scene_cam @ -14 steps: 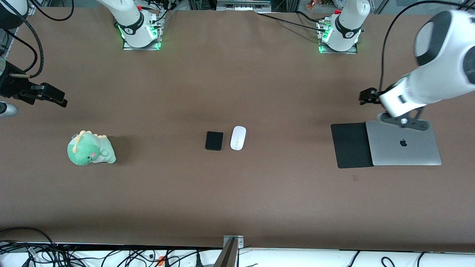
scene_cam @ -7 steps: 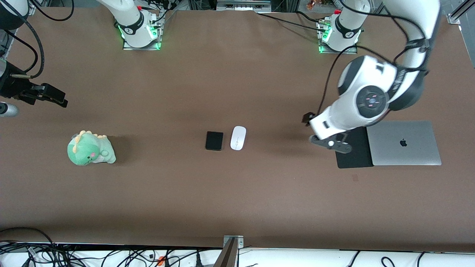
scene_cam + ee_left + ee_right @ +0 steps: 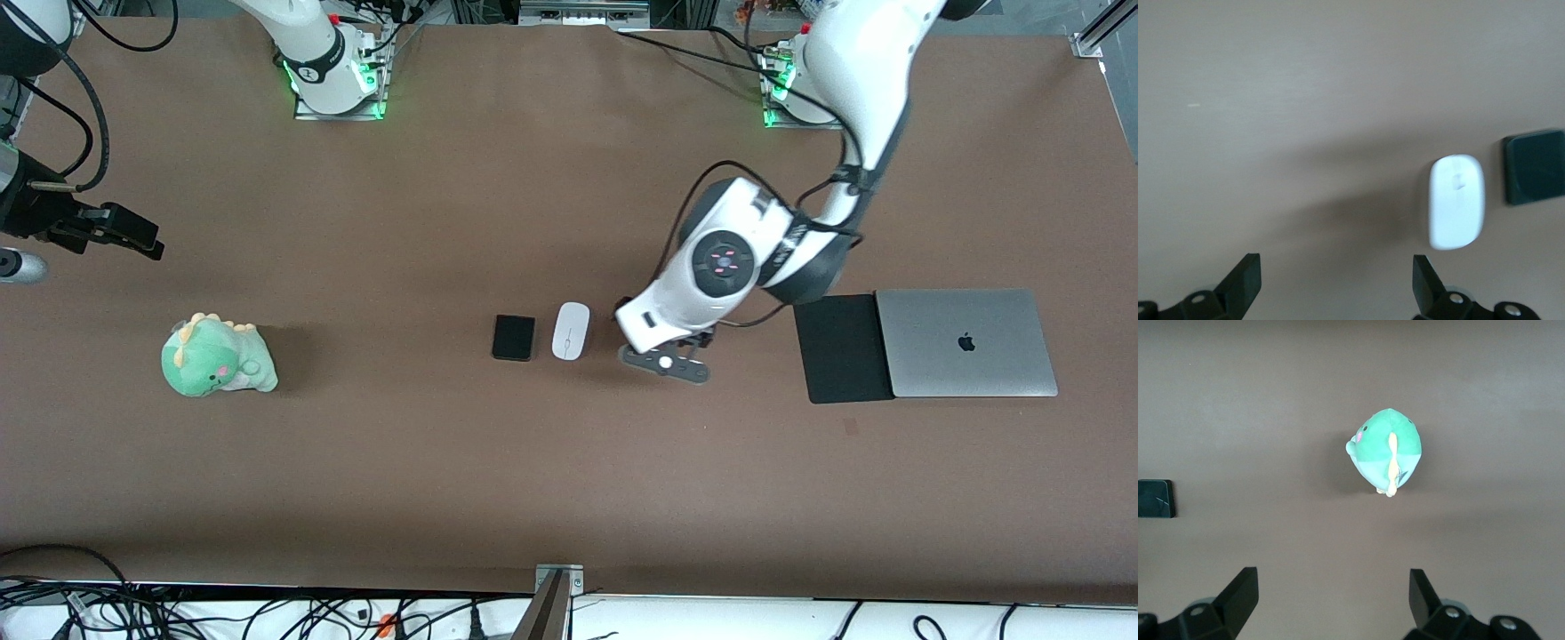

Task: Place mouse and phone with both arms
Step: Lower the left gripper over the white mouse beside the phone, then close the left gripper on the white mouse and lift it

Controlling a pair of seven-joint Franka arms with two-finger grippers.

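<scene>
We are at the start: our left gripper (image 3: 1335, 283), wide open and empty, hangs beside the mouse (image 3: 570, 331), the phone (image 3: 514, 338) just past it, both untouched on the bench (image 3: 533, 480), while our right gripper (image 3: 1331, 603) waits open.

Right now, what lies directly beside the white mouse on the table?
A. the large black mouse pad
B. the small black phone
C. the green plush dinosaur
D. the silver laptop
B: in the front view the phone lies right beside the mouse, toward the right arm's end of the table, with only a narrow gap of bare table between them.
</scene>
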